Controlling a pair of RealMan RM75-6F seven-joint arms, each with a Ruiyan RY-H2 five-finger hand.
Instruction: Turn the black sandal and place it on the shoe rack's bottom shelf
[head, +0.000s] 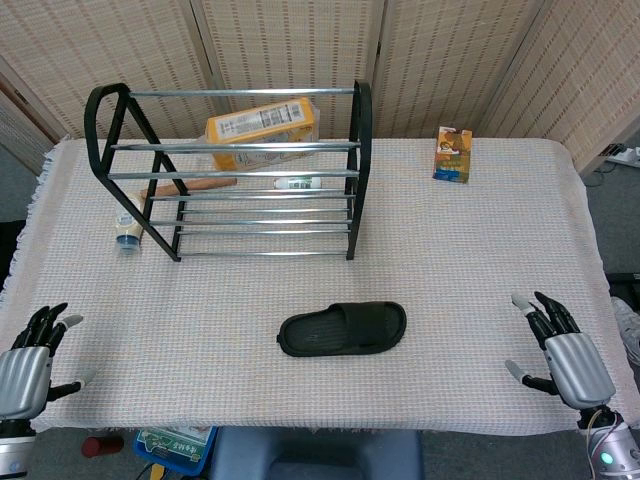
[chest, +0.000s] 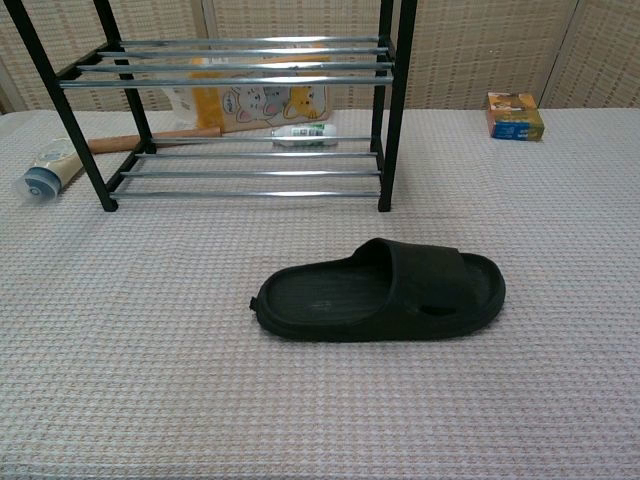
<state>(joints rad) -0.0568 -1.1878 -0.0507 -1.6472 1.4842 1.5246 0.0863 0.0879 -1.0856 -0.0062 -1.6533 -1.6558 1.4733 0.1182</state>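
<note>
The black sandal (head: 343, 328) (chest: 382, 291) lies sole down on the table's cloth, lengthwise left to right, its heel end to the left. Behind it stands the black-framed shoe rack (head: 235, 170) (chest: 385, 59) with silver bars; its bottom shelf (head: 265, 225) (chest: 250, 175) holds nothing. My left hand (head: 28, 362) rests at the near left corner, fingers apart, holding nothing. At the near right corner, my right hand (head: 562, 352) is likewise open and empty. Both hands are far from the sandal, and the chest view shows neither.
A yellow packet (head: 262, 128), a small white tube (head: 297, 183) and a wooden stick (head: 200, 185) lie behind the rack. A tube with a blue cap (head: 127, 235) (chest: 45, 178) lies at its left foot. A small orange box (head: 453, 154) (chest: 514, 115) sits far right.
</note>
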